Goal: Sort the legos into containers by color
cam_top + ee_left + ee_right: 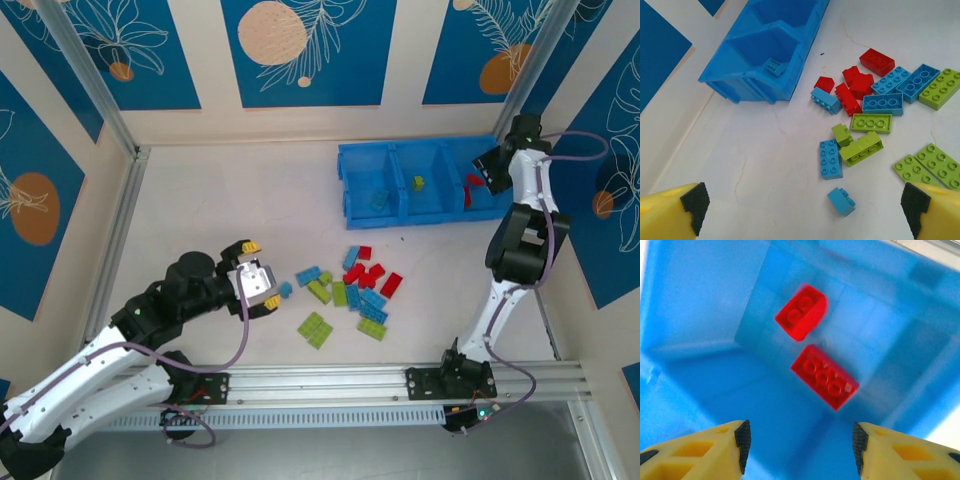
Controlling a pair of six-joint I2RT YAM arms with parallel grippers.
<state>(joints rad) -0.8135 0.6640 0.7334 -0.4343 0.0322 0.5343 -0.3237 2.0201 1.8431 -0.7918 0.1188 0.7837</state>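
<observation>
Loose legos (360,290) in red, light blue and lime green lie scattered mid-table. My left gripper (262,285) hovers open just left of them. In the left wrist view a small light blue brick (841,201) lies on its side between the open fingers of the left gripper (802,207), nearer the right one. My right gripper (487,172) hangs over the right compartment of the blue bin tray (345,185). In the right wrist view the right gripper (799,440) is open and empty. Two red bricks (824,376) sit below it in that compartment, slightly blurred.
The tray's left compartment holds a light blue brick (380,198) and the middle one a green brick (418,183). A light blue 2x4 brick (830,158) and green bricks (865,145) lie just beyond the small blue one. Walls enclose the table at the back and on both sides.
</observation>
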